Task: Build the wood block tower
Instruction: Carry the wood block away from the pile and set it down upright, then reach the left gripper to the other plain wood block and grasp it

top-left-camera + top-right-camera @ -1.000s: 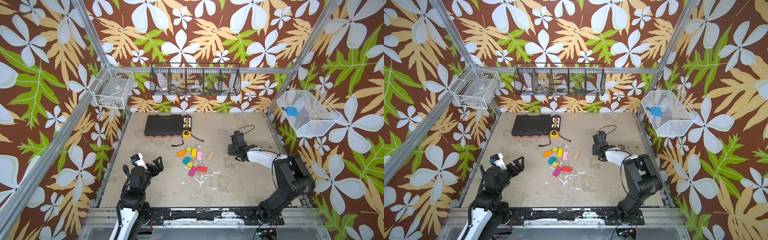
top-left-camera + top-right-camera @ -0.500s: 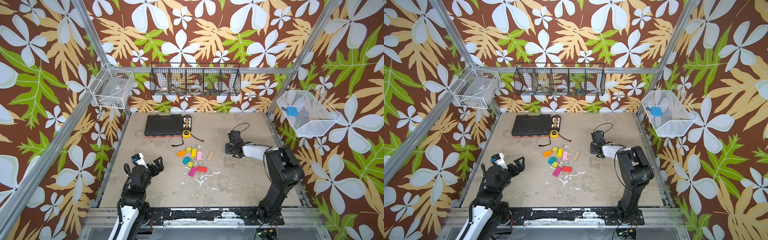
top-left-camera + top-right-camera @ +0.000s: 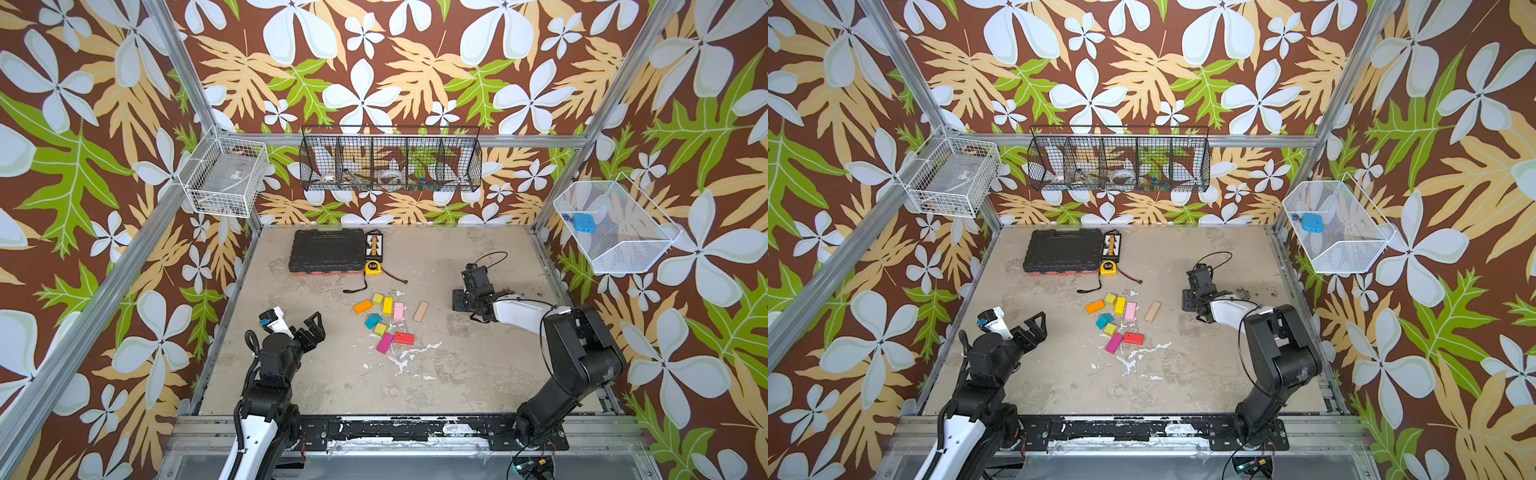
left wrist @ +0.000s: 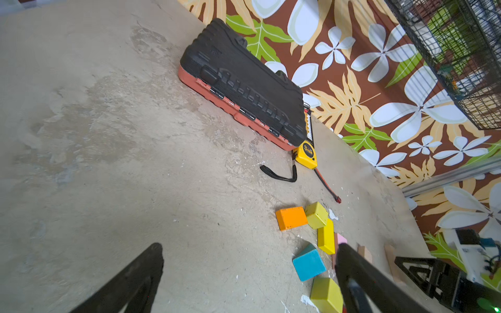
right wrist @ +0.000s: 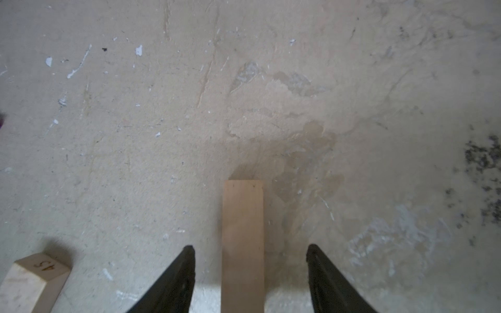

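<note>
In both top views the wood blocks (image 3: 387, 305) lie scattered flat on the middle of the table (image 3: 457, 374). In the left wrist view the left gripper (image 4: 249, 246) is spread wide and empty, near the blocks. In the right wrist view the right gripper (image 5: 249, 248) is spread, and a tan plank (image 5: 242, 211) lies between its fingers with a gap on each side.
</note>
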